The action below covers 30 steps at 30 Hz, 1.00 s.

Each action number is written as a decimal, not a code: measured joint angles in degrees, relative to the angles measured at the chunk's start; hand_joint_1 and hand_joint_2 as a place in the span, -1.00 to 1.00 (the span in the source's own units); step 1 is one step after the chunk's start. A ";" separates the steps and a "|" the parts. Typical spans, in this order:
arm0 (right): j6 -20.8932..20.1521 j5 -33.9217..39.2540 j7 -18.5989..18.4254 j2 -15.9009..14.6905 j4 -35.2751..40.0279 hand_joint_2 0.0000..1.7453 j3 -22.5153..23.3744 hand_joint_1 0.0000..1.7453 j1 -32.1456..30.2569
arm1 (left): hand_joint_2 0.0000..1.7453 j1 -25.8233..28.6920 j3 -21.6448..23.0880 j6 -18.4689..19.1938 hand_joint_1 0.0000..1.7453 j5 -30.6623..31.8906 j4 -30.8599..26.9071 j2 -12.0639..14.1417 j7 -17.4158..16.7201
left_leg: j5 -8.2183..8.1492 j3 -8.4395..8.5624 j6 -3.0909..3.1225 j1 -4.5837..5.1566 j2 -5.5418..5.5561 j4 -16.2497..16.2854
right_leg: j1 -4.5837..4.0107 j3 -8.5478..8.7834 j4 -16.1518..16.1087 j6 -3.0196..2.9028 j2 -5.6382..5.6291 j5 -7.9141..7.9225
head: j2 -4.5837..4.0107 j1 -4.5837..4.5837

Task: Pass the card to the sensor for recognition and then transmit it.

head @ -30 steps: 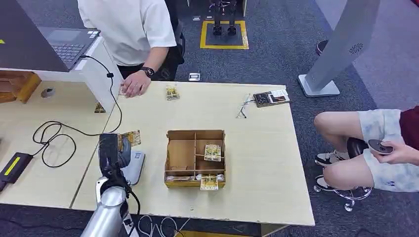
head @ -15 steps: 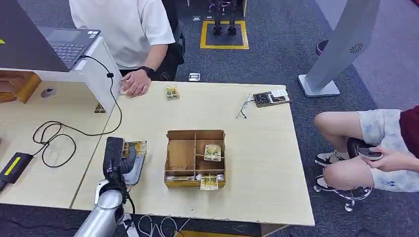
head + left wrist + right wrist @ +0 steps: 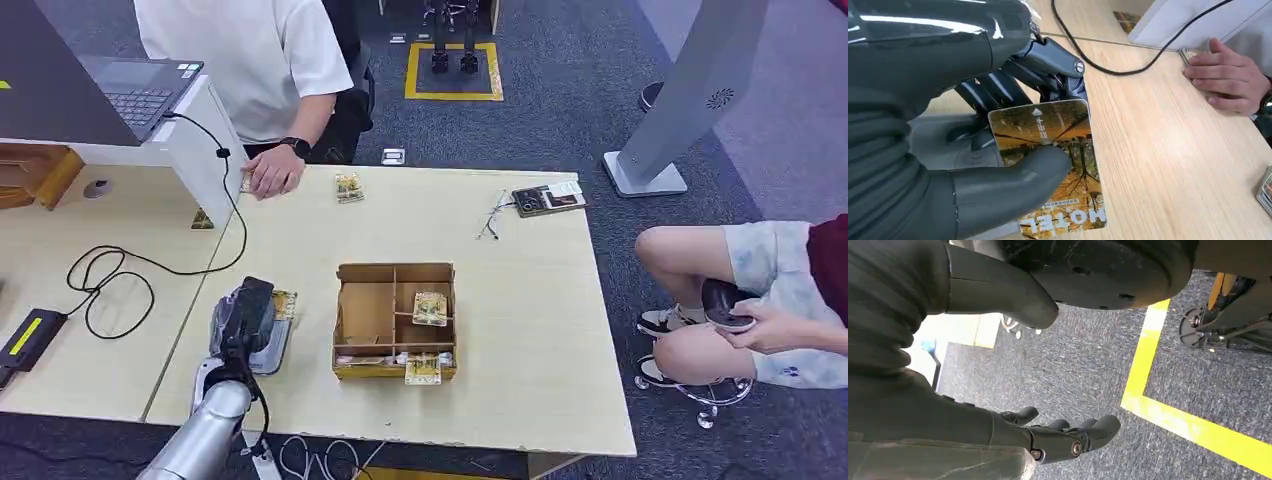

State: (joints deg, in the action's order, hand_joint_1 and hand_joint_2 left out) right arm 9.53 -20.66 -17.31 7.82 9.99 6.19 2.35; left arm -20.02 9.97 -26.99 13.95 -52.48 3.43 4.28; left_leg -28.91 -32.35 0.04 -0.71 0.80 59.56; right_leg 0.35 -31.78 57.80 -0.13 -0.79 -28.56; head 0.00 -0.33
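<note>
Left hand (image 3: 963,165) near tabletop (image 3: 520,330) edge, fingers (image 3: 1013,175) clamped on card (image 3: 1048,150), held over grey sensor (image 3: 272,350). Right hand (image 3: 1048,437) hangs above carpet, fingers loosely apart, holding nothing. Box (image 3: 395,320) beyond; person's hand (image 3: 270,172) at far edge.

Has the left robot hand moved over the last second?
Yes. The left robot hand, holding the card, has come down over the grey sensor and shifted nearer the cardboard box, which has stayed put.
</note>
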 joint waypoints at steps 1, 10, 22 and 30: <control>0.00 -0.15 0.00 0.02 0.00 1.00 0.02 -1.00 0.00 | 1.00 -0.34 0.00 -0.04 1.00 0.26 0.59 0.00 -0.04 | 0.03 0.00 -0.04 0.00 0.00 0.00 | 0.00 0.00 0.01 0.00 0.00 0.00 | 0.00 0.00; 0.00 -0.70 0.00 0.09 0.00 1.00 0.52 -1.00 0.00 | 1.00 -3.27 0.00 -1.12 1.00 1.68 5.66 -0.02 -0.02 | 0.10 0.05 -0.15 0.00 0.01 -0.01 | 0.00 0.00 0.09 -0.08 0.00 0.05 | 0.00 0.00; 0.09 -1.77 -0.17 0.26 0.00 1.00 1.03 -1.00 0.01 | 1.00 -6.32 -0.39 -9.89 1.00 8.87 13.63 0.61 -1.55 | 0.16 0.07 -0.23 -0.01 0.00 -0.01 | 0.00 -0.02 0.19 -0.12 -0.01 0.07 | 0.00 -0.02; 0.26 -2.60 -0.46 0.37 0.00 1.00 1.05 -1.00 0.01 | 1.00 -5.82 -8.80 -11.43 1.00 18.77 14.66 0.20 2.03 | 0.16 0.04 -0.24 -0.01 0.00 -0.01 | 0.00 -0.05 0.19 -0.12 -0.02 0.06 | 0.00 0.00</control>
State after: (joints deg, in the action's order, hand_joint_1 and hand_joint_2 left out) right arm 9.79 -23.26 -17.77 8.19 9.99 7.23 2.36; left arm -25.84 1.17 -38.42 32.71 -37.81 3.63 6.31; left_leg -28.75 -32.31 -0.20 -0.72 0.79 59.56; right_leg 0.34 -31.82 57.99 -0.25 -0.80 -28.50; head 0.00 -0.33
